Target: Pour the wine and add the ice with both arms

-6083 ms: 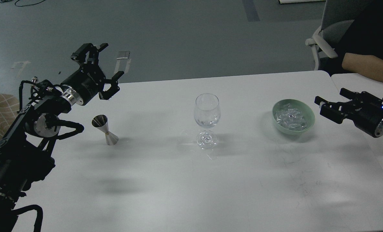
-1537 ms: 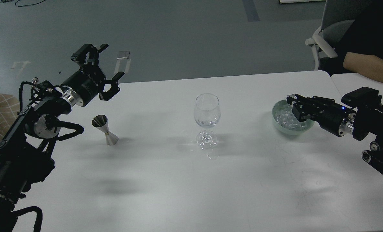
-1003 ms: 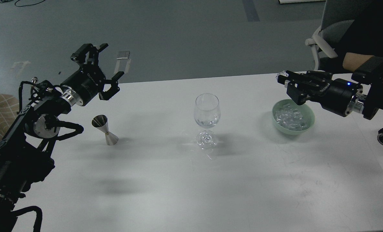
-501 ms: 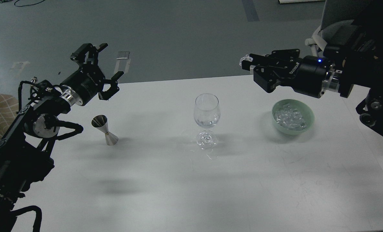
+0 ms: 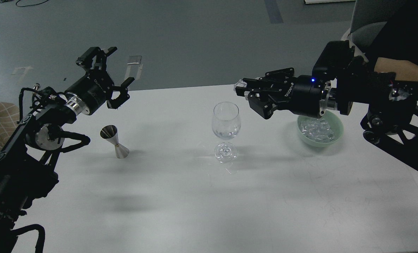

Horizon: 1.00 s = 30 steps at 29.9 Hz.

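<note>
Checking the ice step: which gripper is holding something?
The right gripper, shut on a clear ice chunk just right of the wine glass rim. The left gripper is open and empty.

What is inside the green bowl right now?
The bowl holds a heap of clear ice. The right gripper, pinching one ice chunk, is off toward the glass, but its wrist covers the bowl's far rim.

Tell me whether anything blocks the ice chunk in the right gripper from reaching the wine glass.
Nothing visible does. The right gripper holds an ice chunk just right of the wine glass rim, with open air between.
</note>
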Motion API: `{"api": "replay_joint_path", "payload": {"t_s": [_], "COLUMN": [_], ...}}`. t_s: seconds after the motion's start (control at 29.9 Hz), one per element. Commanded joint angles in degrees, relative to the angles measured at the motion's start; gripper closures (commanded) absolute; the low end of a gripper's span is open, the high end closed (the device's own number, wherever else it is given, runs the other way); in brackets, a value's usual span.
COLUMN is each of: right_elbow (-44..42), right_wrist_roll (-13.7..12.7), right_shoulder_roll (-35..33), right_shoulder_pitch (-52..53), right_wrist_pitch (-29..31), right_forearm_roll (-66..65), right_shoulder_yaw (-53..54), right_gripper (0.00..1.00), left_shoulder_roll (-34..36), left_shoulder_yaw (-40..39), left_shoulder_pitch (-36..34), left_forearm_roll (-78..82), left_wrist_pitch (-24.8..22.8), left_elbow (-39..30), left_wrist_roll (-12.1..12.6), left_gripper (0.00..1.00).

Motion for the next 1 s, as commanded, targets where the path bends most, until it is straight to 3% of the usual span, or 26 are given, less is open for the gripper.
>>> {"api": "replay_joint_path", "payload": {"t_s": [0.0, 0.47, 0.74, 0.97], "right_elbow": [0.4, 0.2, 0.2, 0.2], "right_wrist_roll": [0.0, -0.3, -0.4, -0.4], "right_shoulder_roll": [0.3, 0.3, 0.3, 0.4], "right_shoulder_pitch": [1.8, 2.8, 2.7, 2.1], "right_wrist_pitch": [0.2, 2.3, 2.4, 2.4], "right_forearm_roll": [0.0, 0.1, 0.1, 0.1], "right_shoulder_yaw": [-2.4, -4.3, -4.3, -4.5], "right_gripper": [0.91, 0.9, 0.82, 0.81], "left_shoulder_roll": [0.5, 0.4, 0.4, 0.3], "left_shoulder_yaw": [-0.1, -0.4, -0.5, -0.4], "left_shoulder_pitch": [0.0, 0.0, -0.1, -0.1], "left_forearm_roll": [0.0, 0.0, 0.0, 0.0], "left_wrist_pitch": [0.0, 0.0, 0.0, 0.0], "left_elbow": [-0.1, -1.0, -1.0, -1.0], "left_wrist_roll": [0.0, 0.0, 0.0, 0.0], "left_gripper": [0.02, 0.02, 0.02, 0.02]}}
